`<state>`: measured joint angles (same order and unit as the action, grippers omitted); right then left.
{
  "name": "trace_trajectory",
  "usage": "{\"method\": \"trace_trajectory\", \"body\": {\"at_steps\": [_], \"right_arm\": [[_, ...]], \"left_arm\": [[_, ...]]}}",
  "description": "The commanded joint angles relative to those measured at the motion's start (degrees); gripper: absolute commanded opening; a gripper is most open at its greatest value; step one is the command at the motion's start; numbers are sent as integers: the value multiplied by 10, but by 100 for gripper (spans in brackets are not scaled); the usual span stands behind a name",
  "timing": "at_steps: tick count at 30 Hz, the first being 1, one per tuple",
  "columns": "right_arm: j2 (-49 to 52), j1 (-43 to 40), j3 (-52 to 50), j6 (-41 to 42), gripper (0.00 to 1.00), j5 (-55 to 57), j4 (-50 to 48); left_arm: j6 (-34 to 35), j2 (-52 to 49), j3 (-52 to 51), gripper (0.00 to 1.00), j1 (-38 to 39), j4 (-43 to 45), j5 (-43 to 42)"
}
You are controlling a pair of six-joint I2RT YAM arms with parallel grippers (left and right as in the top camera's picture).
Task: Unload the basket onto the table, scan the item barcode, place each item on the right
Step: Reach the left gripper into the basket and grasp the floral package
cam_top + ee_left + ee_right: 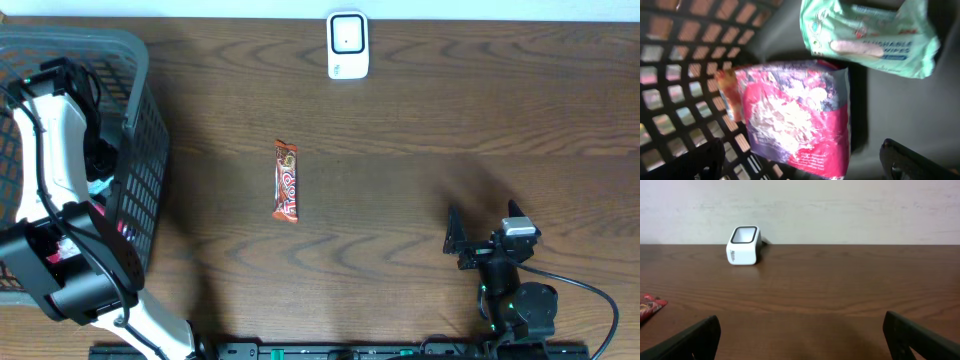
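Scanner [348, 45] upright at the far table [420, 130] edge, window facing the arms. Bar [286, 181] lies flat on the near side of the scanner, slightly left, well apart from it, nothing between. Basket [140, 150] stands far left of the scanner, with the left arm reaching into it. Left gripper [802, 162] hangs with fingers spread wide, holding nothing, over a pink bag [795, 115]; wipes [870, 35] lie beside the bag. Both show clearly only in the left wrist view, since overhead the arm and basket wall partly hide them. Right gripper [802, 340] is near-right of the scanner, low over the table, fingers apart, empty. Its view faces the scanner and catches only the bar's tip.
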<state>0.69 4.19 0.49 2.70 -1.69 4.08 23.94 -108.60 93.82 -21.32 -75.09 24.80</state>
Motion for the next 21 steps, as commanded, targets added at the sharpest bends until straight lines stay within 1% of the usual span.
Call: {"method": "trace_trajectory", "body": {"at_steps": [1, 3, 7, 11, 13, 16, 18, 19, 21], "right_arm": [[-4, -2, -2, -6, 99, 3, 2], [-4, -2, -2, -6, 99, 3, 2], [-4, -2, -2, -6, 99, 3, 2], [-4, -2, -2, -6, 99, 3, 2], [-4, -2, -2, -6, 99, 3, 2], [-4, -2, -2, -6, 99, 3, 2], [-4, -2, -2, -6, 99, 3, 2], [-4, -2, -2, -6, 99, 3, 2], [-4, -2, -2, -6, 99, 3, 2]], "left_arm": [[52, -11, -36, 99, -3, -7, 12], [67, -11, -63, 99, -3, -1, 12], [68, -11, -122, 98, -3, 31, -4], [68, -11, -162, 98, -3, 55, -8], [68, -12, -170, 100, -4, 58, -8], [68, -11, -171, 89, -9, 57, -8], [68, -11, -172, 73, -16, 55, -9], [68, -11, -173, 69, -19, 55, -17], [68, -11, -179, 67, -25, 60, -33]]}}
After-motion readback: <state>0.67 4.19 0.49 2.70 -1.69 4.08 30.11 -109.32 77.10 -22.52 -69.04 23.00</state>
